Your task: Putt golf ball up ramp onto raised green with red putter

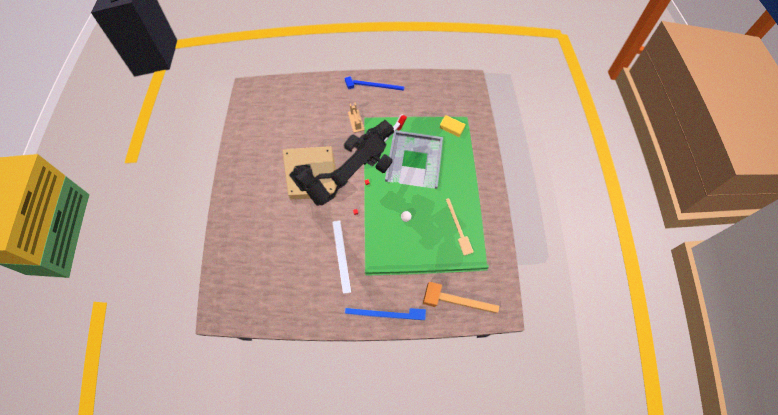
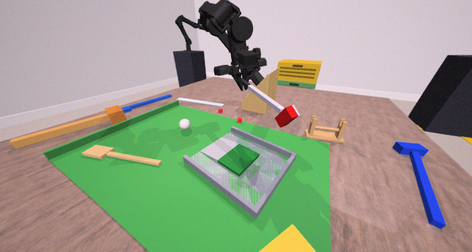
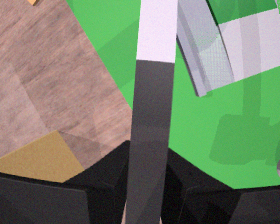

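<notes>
The fingers (image 2: 244, 84) are gripping the dark handle end of the red putter (image 2: 271, 104) — its white shaft is slanting downward, with the red head hanging in the air above the green mat's (image 2: 158, 197) far edge, near the grey-walled ramp and raised green (image 2: 238, 156). The golf ball (image 2: 184, 123) is resting on the mat, well apart from the putter head — a small wooden stand (image 2: 326, 130) is sitting on the bench (image 2: 373, 170) just beside the mat.
</notes>
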You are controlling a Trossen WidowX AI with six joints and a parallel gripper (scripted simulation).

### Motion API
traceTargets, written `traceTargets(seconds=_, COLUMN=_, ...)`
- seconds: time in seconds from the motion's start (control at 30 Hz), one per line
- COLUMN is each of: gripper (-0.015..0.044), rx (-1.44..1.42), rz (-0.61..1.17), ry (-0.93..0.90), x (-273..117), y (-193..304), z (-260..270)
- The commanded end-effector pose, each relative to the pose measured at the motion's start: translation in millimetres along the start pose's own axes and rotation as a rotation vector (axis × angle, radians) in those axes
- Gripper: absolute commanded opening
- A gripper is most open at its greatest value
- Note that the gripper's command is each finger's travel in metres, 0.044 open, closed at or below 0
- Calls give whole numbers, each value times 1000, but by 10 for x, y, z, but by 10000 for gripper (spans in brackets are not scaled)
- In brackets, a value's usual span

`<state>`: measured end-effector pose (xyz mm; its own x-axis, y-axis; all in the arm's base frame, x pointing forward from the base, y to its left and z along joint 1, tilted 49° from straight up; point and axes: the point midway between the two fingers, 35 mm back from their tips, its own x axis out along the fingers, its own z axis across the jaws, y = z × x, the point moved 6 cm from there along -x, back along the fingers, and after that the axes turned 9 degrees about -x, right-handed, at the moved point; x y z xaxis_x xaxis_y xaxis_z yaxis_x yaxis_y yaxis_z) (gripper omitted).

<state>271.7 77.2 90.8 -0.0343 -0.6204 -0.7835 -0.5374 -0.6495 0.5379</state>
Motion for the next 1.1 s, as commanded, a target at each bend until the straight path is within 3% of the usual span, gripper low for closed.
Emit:
traceTargets(seconds=0.0, gripper=0, rx=120, rz=8, ry=18, x=-66, y=210, z=-69)
traceTargets(seconds=1.07, gripper=0, rx=1083, rz=88, ry=160, x=-271, y=1915, z=-105)
